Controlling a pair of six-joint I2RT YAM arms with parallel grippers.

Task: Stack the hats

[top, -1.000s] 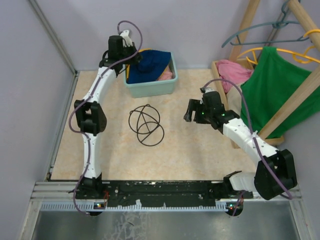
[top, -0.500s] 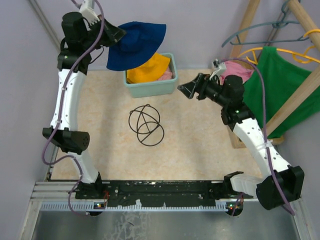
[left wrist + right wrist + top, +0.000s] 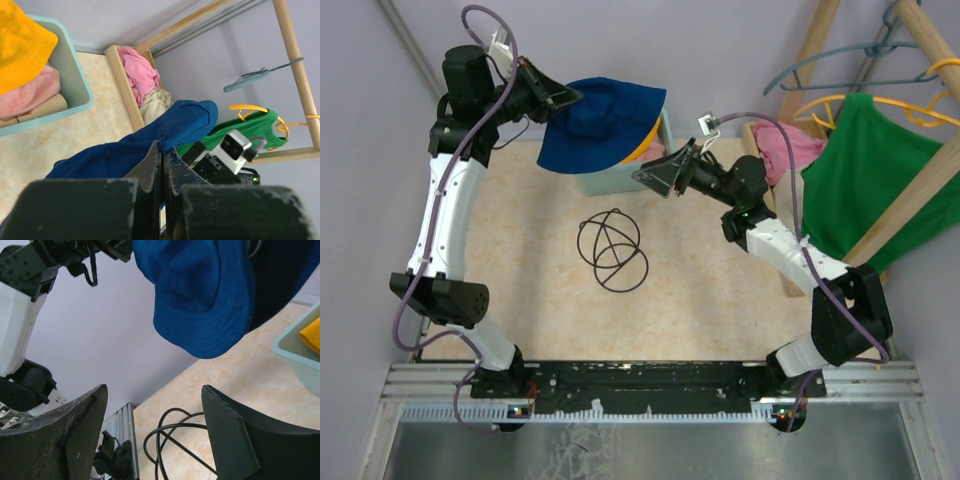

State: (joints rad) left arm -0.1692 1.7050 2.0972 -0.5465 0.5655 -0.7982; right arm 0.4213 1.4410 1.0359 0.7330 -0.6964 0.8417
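The left gripper (image 3: 563,97) is pinching, jaws fully closed, the floppy brim of the soft navy blue fabric bucket hat (image 3: 605,122). The hat is hanging in the air just ahead of and below its fingertips, over the smooth teal plastic bin (image 3: 75,75). In that bin, the yellow-orange fabric bucket hat (image 3: 20,45) is lying on the crumpled pink fabric hat (image 3: 27,95). The right gripper (image 3: 152,405) is standing wide apart and empty, with the stitched navy brim drooping just above it. Thin black wire loops (image 3: 612,250) are lying on the speckled beige bench (image 3: 710,290) below it.
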